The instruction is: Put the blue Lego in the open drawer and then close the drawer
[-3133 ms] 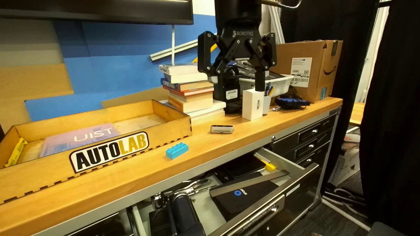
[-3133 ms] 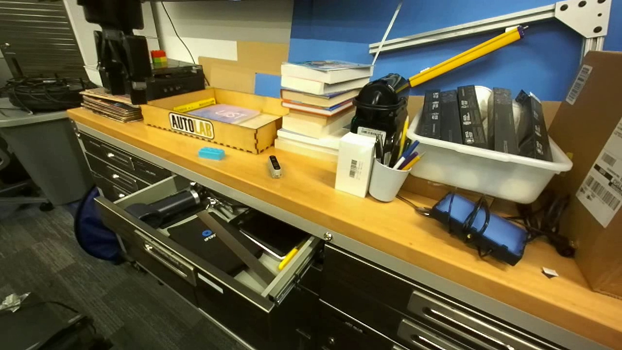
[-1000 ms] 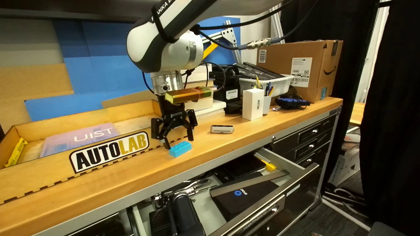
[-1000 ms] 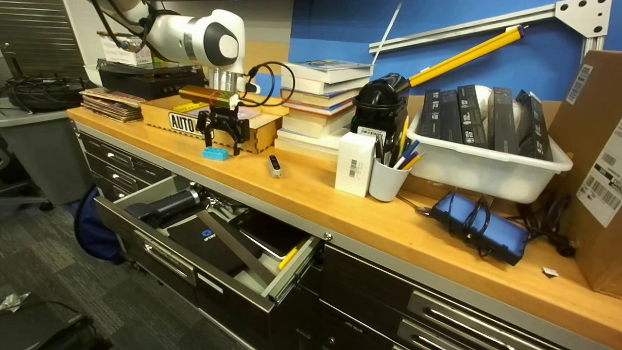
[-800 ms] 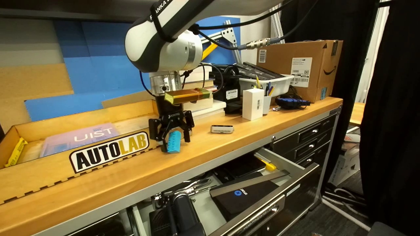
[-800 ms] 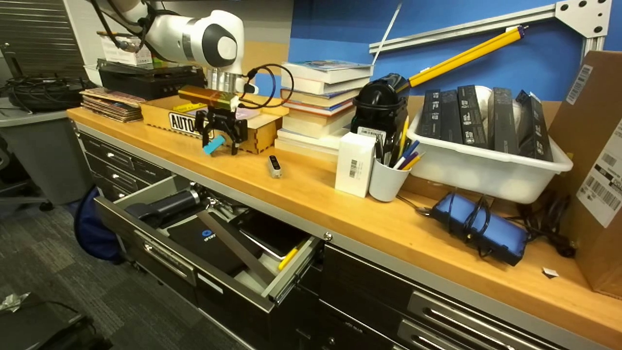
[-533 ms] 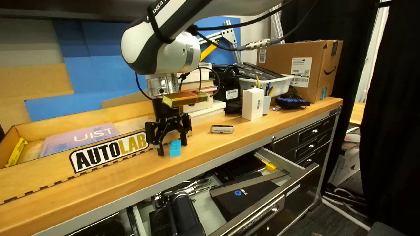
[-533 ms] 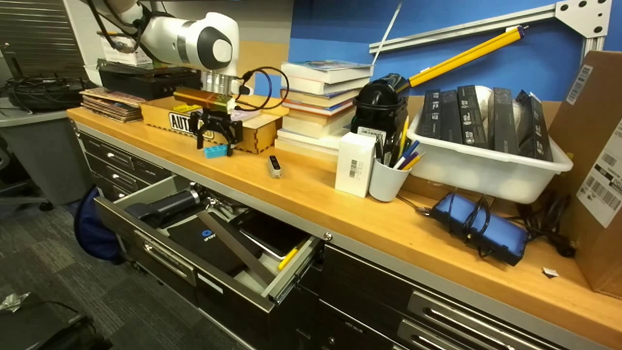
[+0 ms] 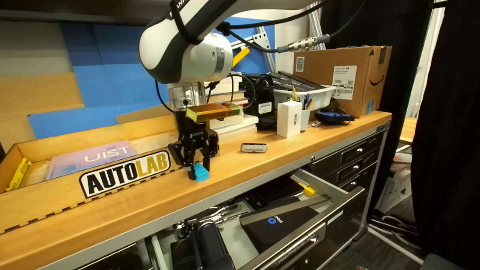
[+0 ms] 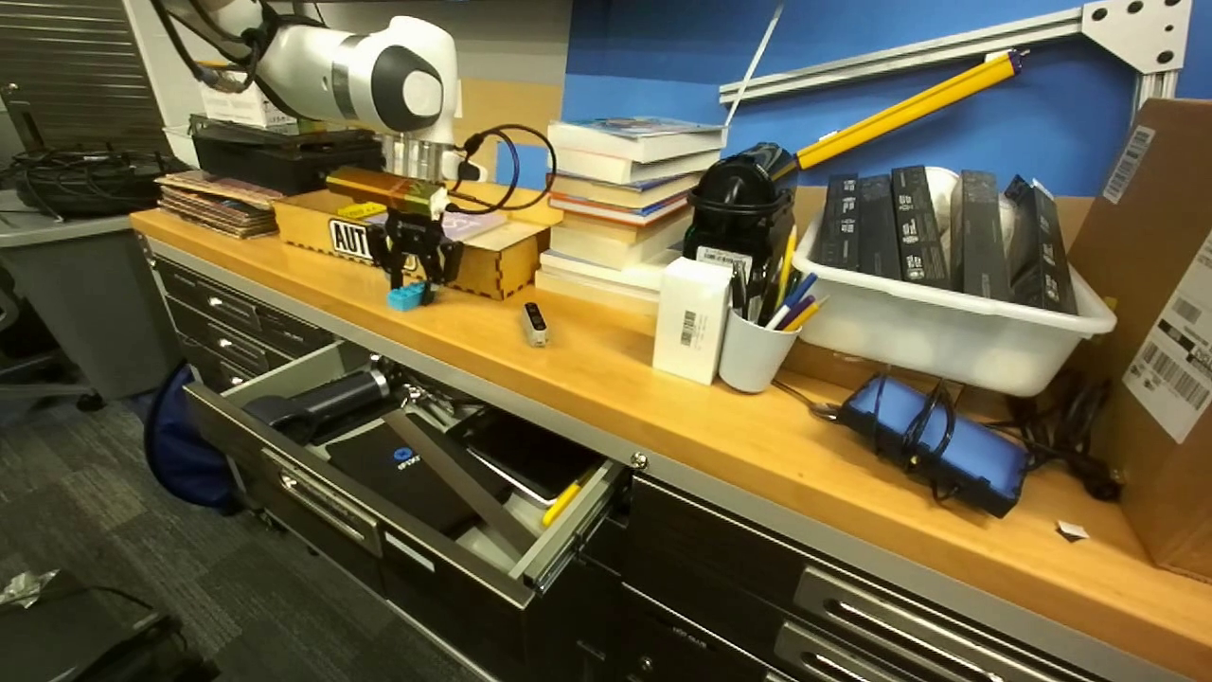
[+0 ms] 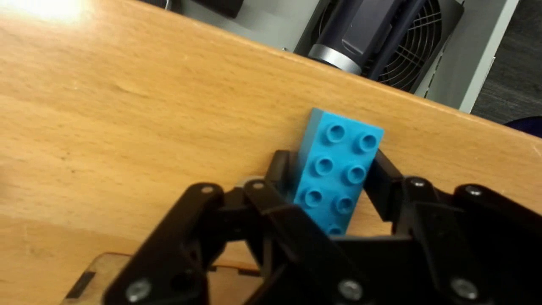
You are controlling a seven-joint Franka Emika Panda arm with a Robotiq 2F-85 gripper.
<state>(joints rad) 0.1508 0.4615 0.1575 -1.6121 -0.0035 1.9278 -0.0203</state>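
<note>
1. Blue Lego: light-blue, rectangular, studs up, at the benchtop before the AUTOLAB tray; contact unclear.
2. Robotiq gripper: closing on it along both long sides.
3. Drawer: pulled out; dark tool, black case inside.
4. Grey-white device: lying.
5. White carton: upright.

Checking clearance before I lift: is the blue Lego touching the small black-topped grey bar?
Apart. In an exterior view, the wooden benchtop shows between the blue Lego and the small black-topped grey bar.
</note>
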